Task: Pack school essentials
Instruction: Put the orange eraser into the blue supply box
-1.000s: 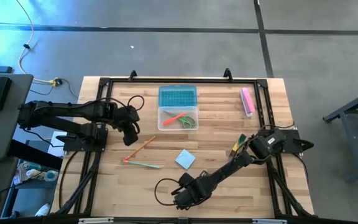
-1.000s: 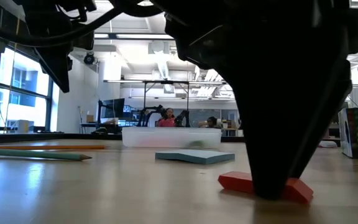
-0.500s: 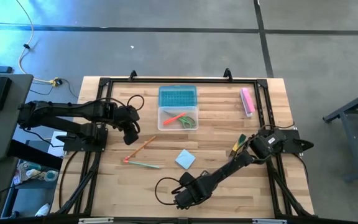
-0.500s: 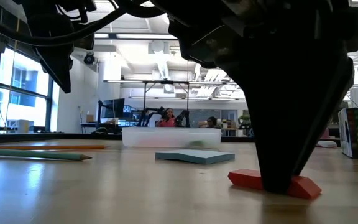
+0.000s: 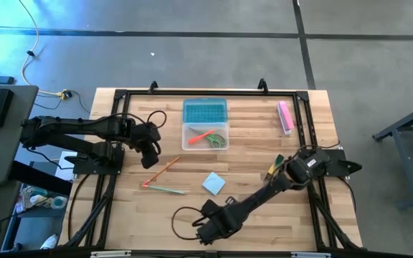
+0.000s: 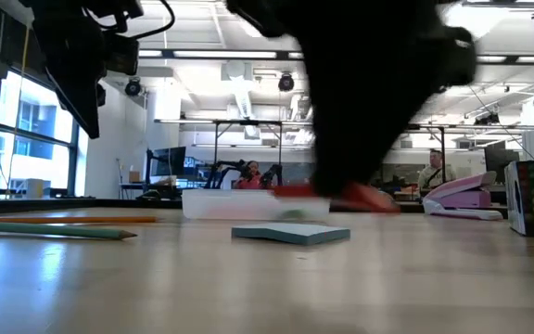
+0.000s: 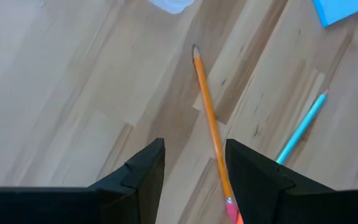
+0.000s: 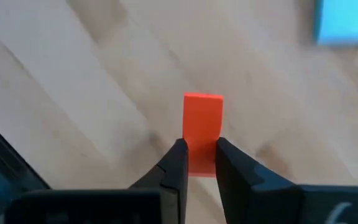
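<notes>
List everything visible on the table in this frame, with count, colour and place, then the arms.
Eraser: one, red, held off the table in the right gripper.
Notepad: one, light blue, table centre.
Pencils: two, orange and teal, left of the notepad.
Clear tray: one, holding an orange-red pen and green scissors.
Blue lid: one, behind the tray.
Pink bar: one, far right.
Small box: one, yellow-green-black, right side.
Left gripper: open, above the orange pencil.
Right gripper: shut on the eraser.

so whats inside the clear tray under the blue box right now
The clear tray holds an orange-red pen and green-handled scissors, lying crossed. Whether anything smaller sits beneath them cannot be seen from above.
</notes>
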Motion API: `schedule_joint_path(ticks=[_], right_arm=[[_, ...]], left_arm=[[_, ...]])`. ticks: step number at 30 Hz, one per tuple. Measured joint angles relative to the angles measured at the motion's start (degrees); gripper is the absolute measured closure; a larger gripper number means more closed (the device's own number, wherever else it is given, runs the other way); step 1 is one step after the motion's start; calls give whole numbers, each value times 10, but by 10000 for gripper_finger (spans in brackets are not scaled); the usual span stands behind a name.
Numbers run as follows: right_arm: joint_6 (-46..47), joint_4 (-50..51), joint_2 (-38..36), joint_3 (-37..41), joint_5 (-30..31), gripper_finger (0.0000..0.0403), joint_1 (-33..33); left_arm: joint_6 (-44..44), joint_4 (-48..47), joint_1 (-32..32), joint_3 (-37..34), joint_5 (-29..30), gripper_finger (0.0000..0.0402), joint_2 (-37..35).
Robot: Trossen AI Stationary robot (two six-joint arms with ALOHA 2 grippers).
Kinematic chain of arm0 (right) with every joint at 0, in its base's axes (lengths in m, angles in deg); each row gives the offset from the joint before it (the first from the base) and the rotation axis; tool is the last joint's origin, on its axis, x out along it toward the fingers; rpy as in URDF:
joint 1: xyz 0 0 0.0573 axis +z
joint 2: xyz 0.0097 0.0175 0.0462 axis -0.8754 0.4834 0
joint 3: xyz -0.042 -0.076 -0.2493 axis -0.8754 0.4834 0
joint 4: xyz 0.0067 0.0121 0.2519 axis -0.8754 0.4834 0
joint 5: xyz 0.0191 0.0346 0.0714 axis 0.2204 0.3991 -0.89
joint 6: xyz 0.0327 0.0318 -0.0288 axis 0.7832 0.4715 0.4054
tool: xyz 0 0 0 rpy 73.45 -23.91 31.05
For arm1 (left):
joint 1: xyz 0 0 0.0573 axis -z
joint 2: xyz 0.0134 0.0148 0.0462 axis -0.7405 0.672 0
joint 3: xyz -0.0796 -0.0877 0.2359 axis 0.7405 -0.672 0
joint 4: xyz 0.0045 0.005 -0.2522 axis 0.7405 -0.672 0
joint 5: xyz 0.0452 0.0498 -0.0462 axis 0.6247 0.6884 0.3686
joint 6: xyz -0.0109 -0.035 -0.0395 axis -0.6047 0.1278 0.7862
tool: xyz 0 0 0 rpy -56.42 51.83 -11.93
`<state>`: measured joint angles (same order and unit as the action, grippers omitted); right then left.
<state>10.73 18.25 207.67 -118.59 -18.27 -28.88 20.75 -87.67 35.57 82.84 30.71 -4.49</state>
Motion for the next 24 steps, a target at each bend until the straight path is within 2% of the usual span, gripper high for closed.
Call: schedule_joint_path(ticks=[8, 13, 21, 24], right_arm=[[-10, 105, 0, -94, 100, 352, -37], [-52, 173, -10, -139, 155, 352, -81], [-169, 186, -46, -124, 159, 352, -174], [-228, 182, -50, -124, 140, 352, -214]], left_arm=[[-14, -55, 0, 0, -10, 245, -9], [-13, -64, 0, 0, -10, 245, -38], [1, -64, 0, 0, -10, 245, -94], [3, -64, 0, 0, -10, 245, -106]])
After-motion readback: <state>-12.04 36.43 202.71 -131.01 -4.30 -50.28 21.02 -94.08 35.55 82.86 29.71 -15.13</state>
